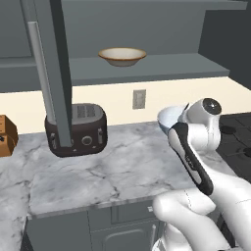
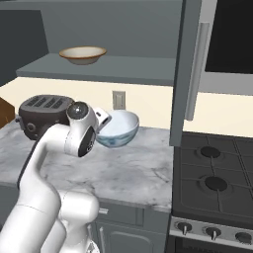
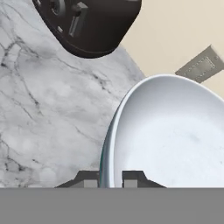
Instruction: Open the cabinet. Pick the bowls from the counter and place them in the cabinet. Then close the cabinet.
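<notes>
My fingers (image 3: 109,179) pinch the white bowl's (image 2: 117,129) rim, holding it empty above the table (image 2: 123,170). The cream bowl (image 1: 122,56), also empty, sits on the open cabinet's (image 1: 147,66) shelf. A dark toaster (image 1: 81,130) stands nearby.

The arm (image 1: 196,147) covers most of the white bowl (image 1: 169,117) in the left base view, leaving its left side and part of its inside. In the hand view the bowl (image 3: 175,135) runs off the right edge and the toaster (image 3: 87,24) off the top. The open cabinet door (image 2: 190,69) is cut by the top edge. The bowl's blue pattern is visible on its outside in the right base view.
</notes>
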